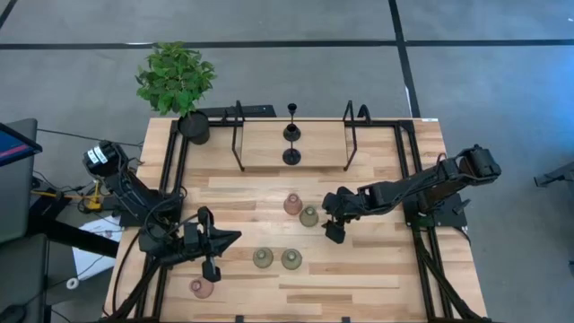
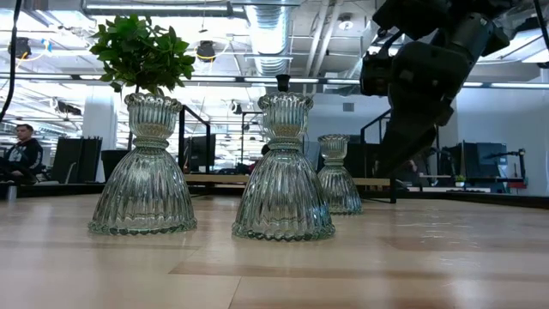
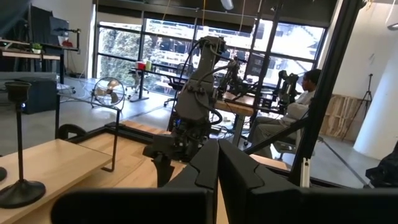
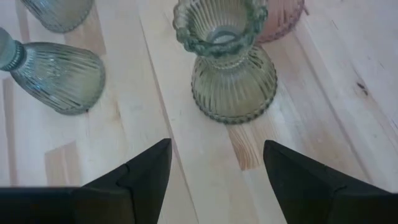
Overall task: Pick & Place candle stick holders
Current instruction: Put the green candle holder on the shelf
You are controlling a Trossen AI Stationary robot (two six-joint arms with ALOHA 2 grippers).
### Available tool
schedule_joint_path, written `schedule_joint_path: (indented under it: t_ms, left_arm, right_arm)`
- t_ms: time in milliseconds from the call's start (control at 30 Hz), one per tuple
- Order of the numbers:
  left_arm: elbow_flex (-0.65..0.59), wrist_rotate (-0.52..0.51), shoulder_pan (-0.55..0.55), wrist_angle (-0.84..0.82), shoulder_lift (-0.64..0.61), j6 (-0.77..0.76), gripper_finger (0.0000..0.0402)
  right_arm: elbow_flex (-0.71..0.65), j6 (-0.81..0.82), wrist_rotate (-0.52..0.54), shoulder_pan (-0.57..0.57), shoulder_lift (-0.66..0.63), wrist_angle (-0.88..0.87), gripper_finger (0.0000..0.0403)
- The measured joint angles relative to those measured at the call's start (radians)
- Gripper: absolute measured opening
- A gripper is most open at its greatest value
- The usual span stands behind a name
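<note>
Landmark: the wooden table (image 1: 377,278). Nearest its front edge, toward the left corner, a pink glass holder (image 1: 202,288) stands upright. Just behind it hovers the left gripper (image 1: 229,240), fingers pressed together with nothing between them, no holder touching it. Right of that, still in the table's front half, two olive-green glass holders (image 1: 263,258) (image 1: 291,259) stand side by side, close but apart. Around the table's middle stands a third olive-green holder (image 4: 233,74), upright, with a second pink holder (image 1: 292,204) just behind it; whether those two touch I cannot tell. The right gripper (image 4: 214,165) hangs just beside this third green holder on its right-front side, fingers spread wide and empty, holder not between them. At the table's back centre, two black thin-stemmed holders (image 1: 291,157) (image 1: 292,133) stand one behind the other between two black wire frames (image 1: 239,135) (image 1: 350,135). Back-left corner: black pot with green plant (image 1: 177,81).
</note>
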Motion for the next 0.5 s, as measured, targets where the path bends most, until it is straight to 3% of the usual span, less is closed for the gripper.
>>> schedule_joint_path:
  t_ms: [500]
  left_arm:
    - [0.0, 0.0, 0.0, 0.0, 0.0, 0.001, 0.001]
  right_arm:
    - [0.0, 0.026, 0.003, -0.001, 0.0, 0.009, 0.0226]
